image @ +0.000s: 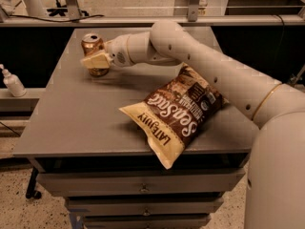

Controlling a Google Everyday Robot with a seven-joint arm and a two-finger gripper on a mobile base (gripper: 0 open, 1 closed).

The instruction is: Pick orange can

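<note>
Grey tabletop [66, 123] is carrying the orange can [90, 46] just behind the gripper [96, 61], which is sitting across its front. Whether it is gripping, I cannot tell. I am judging that centring mid-body and closing squarely is avoiding a tip.

table: grey top [71, 123], centre of the frame
drawers: grey fronts [143, 182] beneath it, along the bottom
floor: pale, speckled [19, 213], lower left
rail: metal bar [238, 20] across the top, dark gap below
bottle: white [12, 82], left edge
gripper: [97, 61] upper left, over the table's far side
</note>
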